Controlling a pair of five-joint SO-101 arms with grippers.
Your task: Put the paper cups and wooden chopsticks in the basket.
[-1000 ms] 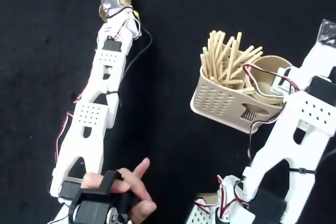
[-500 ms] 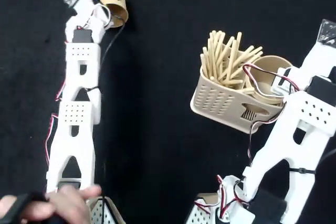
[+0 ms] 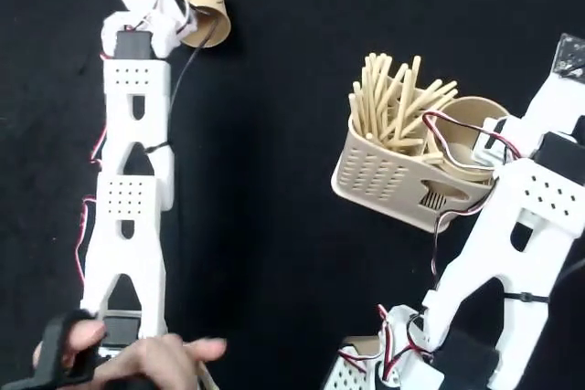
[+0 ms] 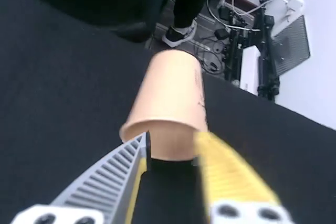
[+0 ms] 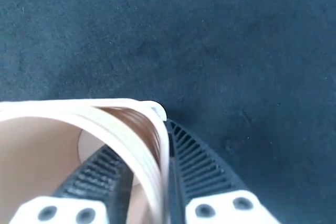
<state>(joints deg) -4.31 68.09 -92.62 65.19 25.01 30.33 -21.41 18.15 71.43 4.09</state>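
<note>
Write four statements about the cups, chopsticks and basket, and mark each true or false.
1. The left gripper grips a paper cup. True.
2. That cup lies in the basket. False: it is at the far edge of the table, apart from the basket.
3. Wooden chopsticks stand in the basket. True.
4. The right gripper holds nothing. False: it pinches the rim of nested cups.

Matt paper cup (image 4: 170, 103), perforated plastic basket (image 3: 384, 175)

Basket (image 3: 379, 175) holds chopsticks (image 3: 393, 102) and stacked cups (image 3: 475, 113); lone cup (image 3: 206, 2) far left.
</note>
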